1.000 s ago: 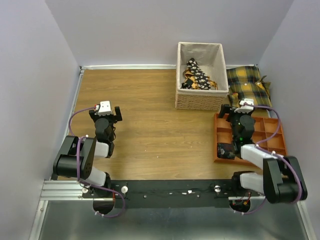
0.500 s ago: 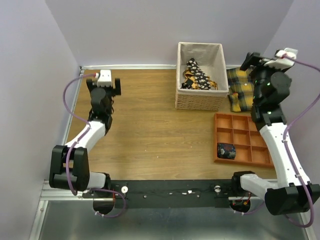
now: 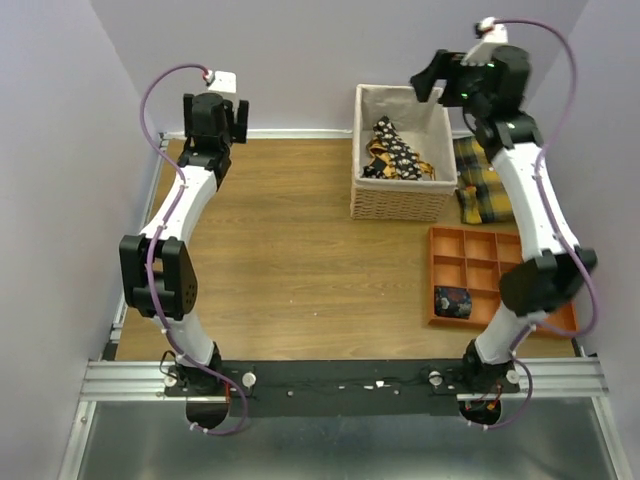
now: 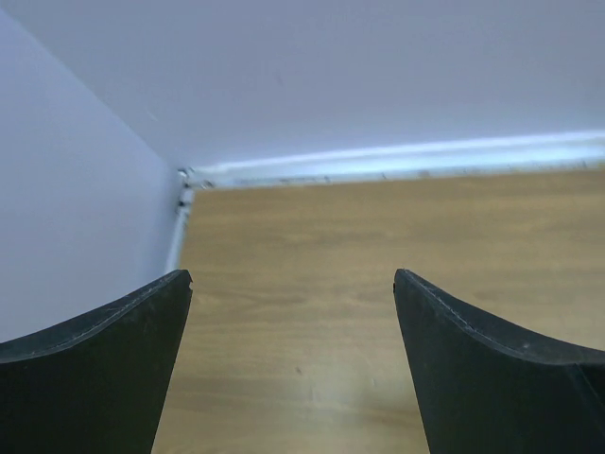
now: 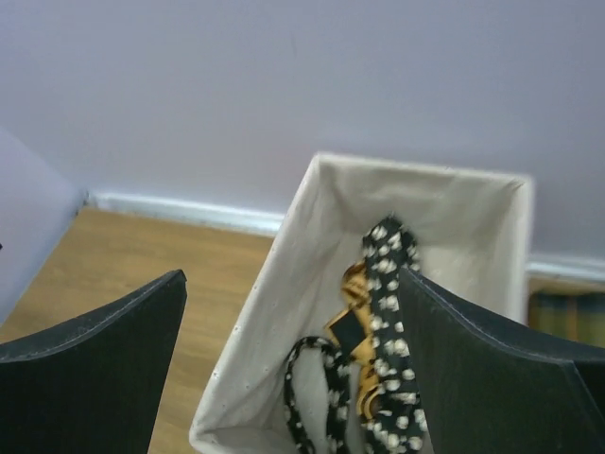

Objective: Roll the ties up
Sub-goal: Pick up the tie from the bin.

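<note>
Loose black ties [image 3: 397, 150] dotted with white flowers lie tangled with yellow fabric in a white-lined wicker basket [image 3: 400, 205] at the back. In the right wrist view the ties [image 5: 392, 312] drape inside the basket [image 5: 284, 312]. One rolled tie [image 3: 452, 301] sits in a front compartment of the orange tray [image 3: 495, 232]. My right gripper [image 3: 440, 82] [image 5: 293, 274] hangs open high above the basket's far rim, with nothing held. Open and empty too, my left gripper [image 3: 215, 115] [image 4: 293, 276] is raised over the table's back left corner.
Yellow-and-black plaid cushions [image 3: 490, 175] lie to the right of the basket, behind the tray. Grey walls close in the table at the left, back and right. Bare wooden tabletop [image 4: 378, 246] lies under the left gripper.
Both arms have unfolded from near the front edge and risen toward the back. The right gripper swung from over the tray to above the basket; the left went to the back left corner.
</note>
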`<state>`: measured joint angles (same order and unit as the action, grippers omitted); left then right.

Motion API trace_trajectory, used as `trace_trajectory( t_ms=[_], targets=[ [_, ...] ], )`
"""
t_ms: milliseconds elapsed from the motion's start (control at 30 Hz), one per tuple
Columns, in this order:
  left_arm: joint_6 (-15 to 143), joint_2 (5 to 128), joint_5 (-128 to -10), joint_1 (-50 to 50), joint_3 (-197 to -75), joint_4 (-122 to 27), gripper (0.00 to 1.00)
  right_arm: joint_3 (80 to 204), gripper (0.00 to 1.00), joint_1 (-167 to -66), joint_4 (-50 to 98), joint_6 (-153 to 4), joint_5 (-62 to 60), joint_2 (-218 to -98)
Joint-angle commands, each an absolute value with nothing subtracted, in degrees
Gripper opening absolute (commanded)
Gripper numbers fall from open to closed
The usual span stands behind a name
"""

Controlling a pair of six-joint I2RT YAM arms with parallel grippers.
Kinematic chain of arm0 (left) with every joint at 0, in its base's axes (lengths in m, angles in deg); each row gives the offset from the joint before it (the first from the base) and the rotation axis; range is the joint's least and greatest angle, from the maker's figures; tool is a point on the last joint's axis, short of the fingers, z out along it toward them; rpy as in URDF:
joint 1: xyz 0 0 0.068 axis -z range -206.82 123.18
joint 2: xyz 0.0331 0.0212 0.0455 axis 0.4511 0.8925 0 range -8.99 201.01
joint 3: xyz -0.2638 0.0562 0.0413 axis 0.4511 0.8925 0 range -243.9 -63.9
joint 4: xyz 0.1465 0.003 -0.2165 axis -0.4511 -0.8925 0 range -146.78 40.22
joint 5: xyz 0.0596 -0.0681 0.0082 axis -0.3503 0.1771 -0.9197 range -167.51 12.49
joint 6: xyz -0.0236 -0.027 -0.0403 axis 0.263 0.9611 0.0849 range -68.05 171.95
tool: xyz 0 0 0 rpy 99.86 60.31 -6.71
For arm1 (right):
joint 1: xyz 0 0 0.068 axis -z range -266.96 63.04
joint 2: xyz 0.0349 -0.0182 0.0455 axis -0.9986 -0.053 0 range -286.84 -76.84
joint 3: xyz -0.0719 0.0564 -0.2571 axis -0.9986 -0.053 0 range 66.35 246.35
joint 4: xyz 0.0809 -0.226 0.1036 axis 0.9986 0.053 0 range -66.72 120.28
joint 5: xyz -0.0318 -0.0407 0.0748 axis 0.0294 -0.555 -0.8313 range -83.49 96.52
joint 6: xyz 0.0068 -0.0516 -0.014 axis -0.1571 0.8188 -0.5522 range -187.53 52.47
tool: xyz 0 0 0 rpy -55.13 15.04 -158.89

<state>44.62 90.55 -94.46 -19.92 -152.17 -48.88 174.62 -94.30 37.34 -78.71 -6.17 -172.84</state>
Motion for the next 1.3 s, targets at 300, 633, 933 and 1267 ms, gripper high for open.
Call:
trace_trajectory(
  t_ms=[300, 633, 933, 1267],
  targets=[
    [48.26, 91.98, -67.23, -19.52, -150.99, -60.85, 0.99, 201.87, 0.99, -101.47, 73.54, -87.21, 12.83, -208.13],
    [45.88, 97.53, -67.85, -19.52, -156.8, -61.12, 0.99, 204.51, 0.98, -101.47, 77.68, -83.87, 19.35, -218.77],
    [46.15, 98.76, -67.93, -19.52, -158.3, -62.44, 0.99, 203.46, 0.69, -101.38, 74.7, -83.0, 19.08, -218.34],
    [46.41, 99.29, -67.23, -19.52, -158.3, -62.88, 0.99, 196.87, 0.76, -101.47, 59.87, -78.52, 23.65, -208.41]
  ],
)
